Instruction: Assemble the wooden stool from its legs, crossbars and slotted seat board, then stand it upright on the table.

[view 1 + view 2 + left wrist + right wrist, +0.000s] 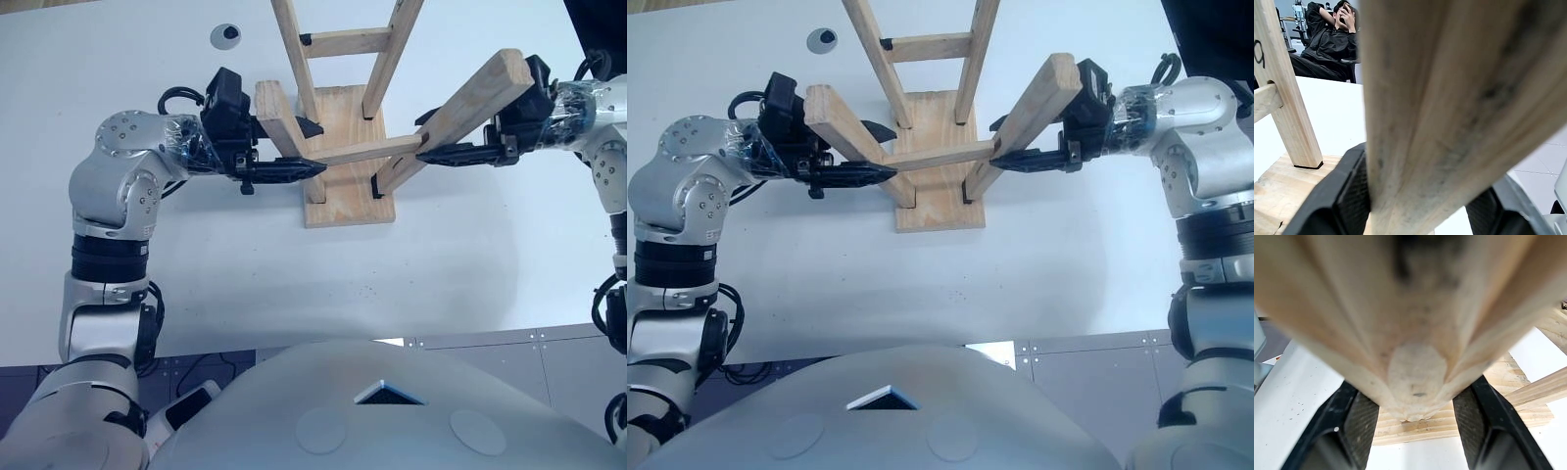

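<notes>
1 white table point(441, 274) was seen carrying the stool, which was turned upside down near the far middle of the top. The seat board point(348, 201) was laid flat on the table, and 4 legs were stood up from it, splayed outward. The 2 far legs point(294, 49) were joined by the far crossbar point(345, 42). The near left leg point(282, 122) and the near right leg point(475, 93) were joined by the near crossbar point(358, 152).

Each near leg was held from its outer side by 1 arm. The left gripper point(318, 147) was clamped on the near left leg, and in the left wrist view the wood was seen pressed between the black pads point(1352, 196). The right gripper point(423, 137) was clamped the same way on the near right leg, with its pads point(1359, 423) set against both sides of the wood.

1 small dark disc point(226, 36) was set in the table at the far left, well apart from the stool.
</notes>
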You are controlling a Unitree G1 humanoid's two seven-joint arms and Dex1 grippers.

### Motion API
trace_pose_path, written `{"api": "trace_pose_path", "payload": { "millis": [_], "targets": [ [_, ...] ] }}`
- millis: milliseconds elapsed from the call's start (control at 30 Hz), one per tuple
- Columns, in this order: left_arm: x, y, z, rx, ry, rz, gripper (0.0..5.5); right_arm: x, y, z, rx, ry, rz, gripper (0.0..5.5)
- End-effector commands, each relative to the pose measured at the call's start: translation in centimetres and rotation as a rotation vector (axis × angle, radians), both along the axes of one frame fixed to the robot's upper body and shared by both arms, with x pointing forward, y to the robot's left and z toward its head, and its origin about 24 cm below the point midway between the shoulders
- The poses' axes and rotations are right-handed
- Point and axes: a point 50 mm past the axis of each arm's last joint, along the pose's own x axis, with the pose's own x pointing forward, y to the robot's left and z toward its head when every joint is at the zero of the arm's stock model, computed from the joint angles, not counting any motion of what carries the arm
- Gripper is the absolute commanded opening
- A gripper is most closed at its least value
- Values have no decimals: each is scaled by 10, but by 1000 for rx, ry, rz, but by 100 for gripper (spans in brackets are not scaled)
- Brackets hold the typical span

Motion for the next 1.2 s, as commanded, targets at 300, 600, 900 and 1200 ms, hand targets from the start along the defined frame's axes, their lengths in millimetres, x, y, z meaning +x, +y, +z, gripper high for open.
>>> {"api": "trace_pose_path", "payload": {
  "millis": [300,600,900,1200],
  "targets": [
    [-19,-25,13,41,-23,-266,236,-6,-2,-51,-395,38,-133,203],
    [-23,-44,33,232,-98,-347,227,5,23,-47,-735,-128,-110,203],
    [-28,-23,5,430,36,-367,225,-17,59,-45,-816,-470,178,203],
    [-33,-37,6,306,6,-399,224,-20,115,-53,-708,-517,312,203]
  ]
}}
